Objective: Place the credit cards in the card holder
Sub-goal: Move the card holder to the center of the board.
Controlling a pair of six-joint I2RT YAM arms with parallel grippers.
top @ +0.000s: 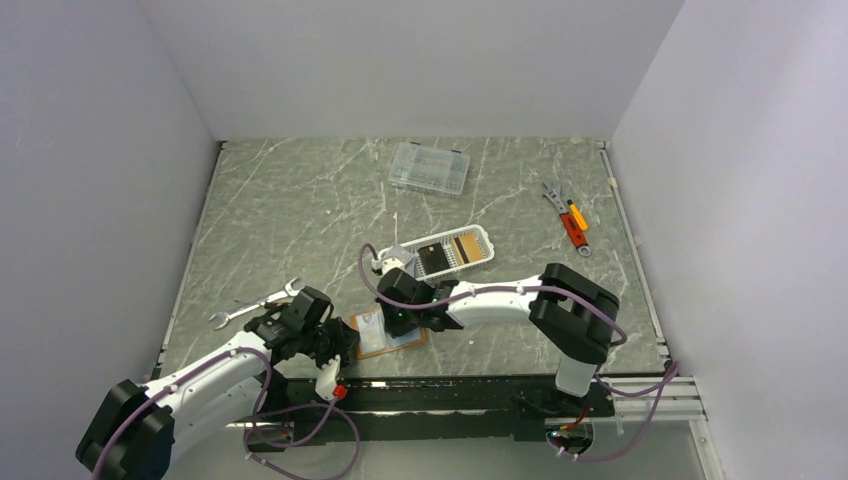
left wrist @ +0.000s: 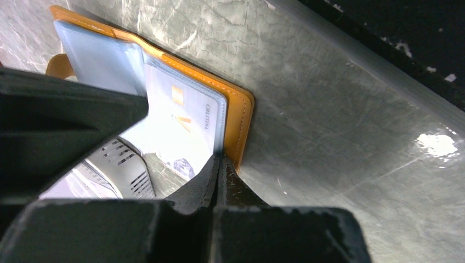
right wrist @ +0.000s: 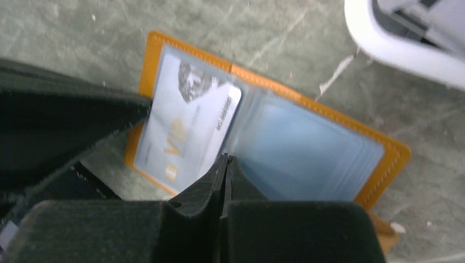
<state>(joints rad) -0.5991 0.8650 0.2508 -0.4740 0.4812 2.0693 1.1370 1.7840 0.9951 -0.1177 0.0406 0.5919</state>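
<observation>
The orange card holder (top: 392, 338) lies open on the table near the front edge. It also shows in the left wrist view (left wrist: 241, 112) and the right wrist view (right wrist: 392, 156). A grey-white credit card (right wrist: 183, 129) marked VIP sits in its left clear pocket, one corner poking out toward the fold. My left gripper (left wrist: 222, 160) is shut, tips against the pocket's outer edge beside the orange rim. My right gripper (right wrist: 225, 159) is shut and empty, tips at the card's inner edge by the fold. More cards, black (top: 436, 258) and gold-brown (top: 465, 249), lie in the white basket.
The white slotted basket (top: 483, 237) stands just behind the holder. A clear compartment box (top: 430, 167) sits at the back. A silver wrench (top: 252, 306) lies at the left, an orange-handled tool (top: 570, 218) at the right. The table's front rail (left wrist: 378, 66) runs close by.
</observation>
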